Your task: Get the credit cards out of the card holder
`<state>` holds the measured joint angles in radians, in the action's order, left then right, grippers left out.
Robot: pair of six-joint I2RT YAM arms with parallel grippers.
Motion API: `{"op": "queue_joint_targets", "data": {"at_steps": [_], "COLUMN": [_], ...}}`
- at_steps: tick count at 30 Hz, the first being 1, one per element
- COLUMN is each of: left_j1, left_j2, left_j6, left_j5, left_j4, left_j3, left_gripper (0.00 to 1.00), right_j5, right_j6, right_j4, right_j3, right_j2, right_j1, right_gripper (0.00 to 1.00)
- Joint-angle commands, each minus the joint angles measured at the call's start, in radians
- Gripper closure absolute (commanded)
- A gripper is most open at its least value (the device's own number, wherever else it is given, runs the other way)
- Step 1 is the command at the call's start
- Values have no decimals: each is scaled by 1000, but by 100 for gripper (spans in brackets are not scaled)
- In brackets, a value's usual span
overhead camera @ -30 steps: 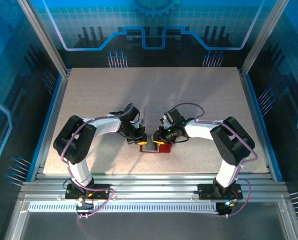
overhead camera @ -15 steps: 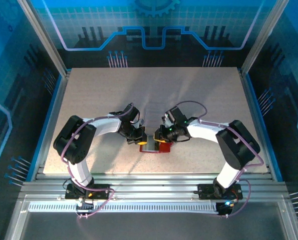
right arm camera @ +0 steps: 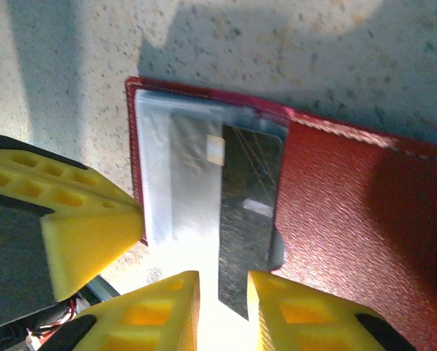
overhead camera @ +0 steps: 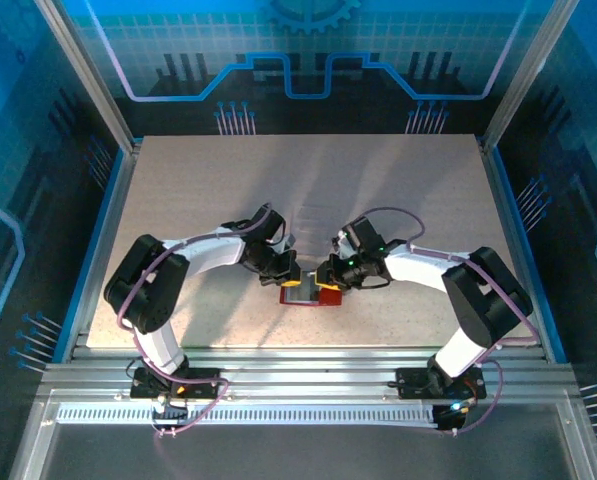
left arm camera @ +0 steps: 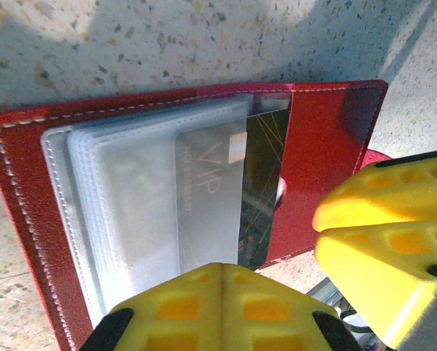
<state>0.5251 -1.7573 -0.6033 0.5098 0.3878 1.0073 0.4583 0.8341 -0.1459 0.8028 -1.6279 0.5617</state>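
Speckled beige table (overhead camera: 378,190), seen from above.
The red card holder (overhead camera: 303,297) lies open and flat on it, near the front edge, about midway across.

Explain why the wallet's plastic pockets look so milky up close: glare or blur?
Left wrist view: glare; light bounces off the clear sleeves of the card holder, fading the pale card. Right wrist view: the clear sleeve beside the dark card is blown out white. Top external view: the arms throw soft shadows on the table.
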Motion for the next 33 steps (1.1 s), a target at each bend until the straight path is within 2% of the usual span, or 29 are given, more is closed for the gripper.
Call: {"op": "queue_joint_targets", "data": {"at_steps": [1, 5, 8, 15, 24, 33], "left_j1": [3, 3, 3, 4, 4, 3], "left_j2": [-36, -60, -64, -70, -71, -68], "left_j6": [-11, 5, 27, 37, 42, 44], "left_j5": [14, 6, -46, -59, -78, -77], "left_j4": [10, 19, 53, 56, 66, 66], "left_j3": [13, 10, 11, -13, -18, -25], "left_gripper": [98, 98, 99, 99, 99, 99], "right_j5": [57, 57, 72, 131, 231, 265], "right_j6": [1, -7, -12, -10, 67, 92], "right_j4": [44, 55, 68, 132, 326, 379], "right_j3": [-14, -25, -33, -55, -120, -132], "right_j2": [-19, -40, -67, -128, -172, -180], "right_j1": [-13, -23, -34, -54, -73, -75], "right_gripper": [76, 76, 76, 75, 74, 79]}}
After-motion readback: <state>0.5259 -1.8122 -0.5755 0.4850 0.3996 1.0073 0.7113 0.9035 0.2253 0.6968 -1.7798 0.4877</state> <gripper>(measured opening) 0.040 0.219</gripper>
